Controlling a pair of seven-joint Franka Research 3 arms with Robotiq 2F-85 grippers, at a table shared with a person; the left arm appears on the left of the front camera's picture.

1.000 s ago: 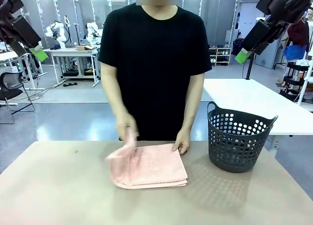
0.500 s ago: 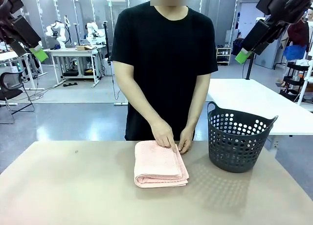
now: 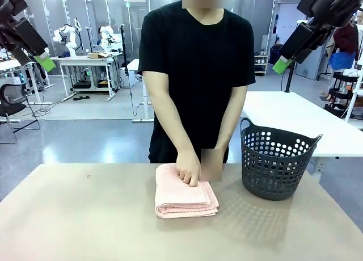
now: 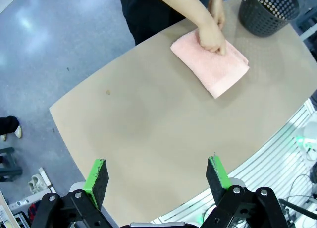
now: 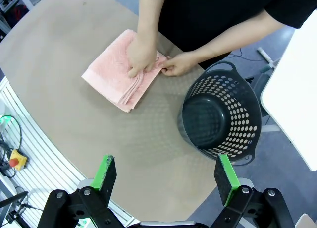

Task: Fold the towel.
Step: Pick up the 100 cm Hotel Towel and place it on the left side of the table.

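The pale pink towel (image 3: 184, 196) lies folded into a narrow stack near the table's far edge; it also shows in the left wrist view (image 4: 213, 69) and the right wrist view (image 5: 114, 79). A person in a black shirt presses one hand (image 3: 189, 171) onto its far end, the other hand beside it. My left gripper (image 3: 45, 62) hangs open, high at the upper left, and its green pads (image 4: 96, 176) stand wide apart above the table. High at the upper right, my right gripper (image 3: 282, 65) is open too, pads (image 5: 225, 178) spread, nothing between them.
A dark perforated plastic basket (image 3: 275, 159) stands on the table right of the towel, empty in the right wrist view (image 5: 220, 116). The tan table (image 3: 85, 221) is bare on the left and along the near side. A white table (image 3: 300, 116) stands behind the basket.
The person has folded the towel's left half over to the right, making a narrower stack, and now presses a hand on its far end. Both arms stayed still.
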